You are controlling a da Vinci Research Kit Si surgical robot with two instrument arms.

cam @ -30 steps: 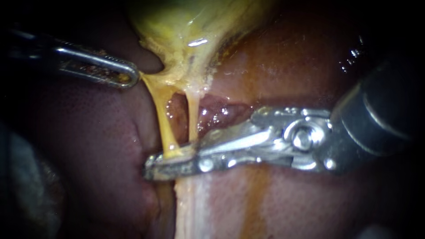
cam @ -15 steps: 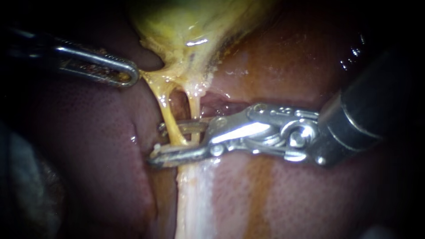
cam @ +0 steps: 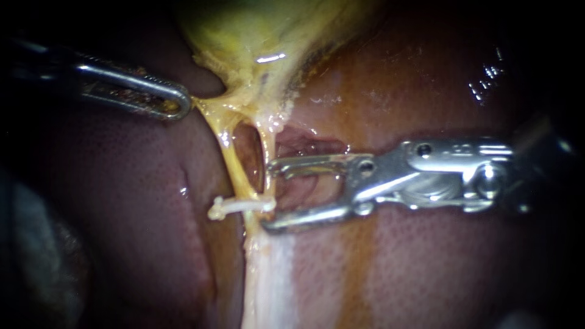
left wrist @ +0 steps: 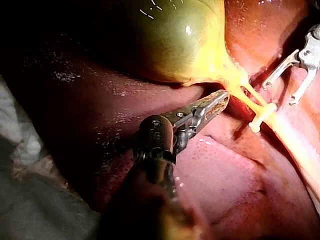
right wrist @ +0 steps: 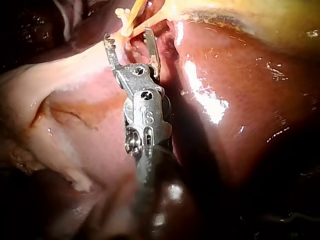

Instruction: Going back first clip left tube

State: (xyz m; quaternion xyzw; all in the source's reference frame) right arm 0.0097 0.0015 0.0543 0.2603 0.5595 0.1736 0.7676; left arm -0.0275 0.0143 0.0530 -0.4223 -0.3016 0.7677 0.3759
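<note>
A white clip sits across the left tube, just above where it meets the right tube. Both yellow tubes run down from the gallbladder. My right instrument has its jaws open and empty, just right of the clip, with the tips beside the right tube. My left instrument is shut on yellow tissue at the gallbladder's neck and holds it out to the left. The left wrist view shows the clip beyond my left instrument. In the right wrist view the clip lies just ahead of my right instrument.
Dark red liver surrounds the tubes, with a pale band of tissue running down below the clip. A whitish cloth lies at the liver's edge in the left wrist view.
My right instrument's jaws have opened off the tube and drawn back to the right, leaving the white clip on the tube. The left instrument has kept its hold.
</note>
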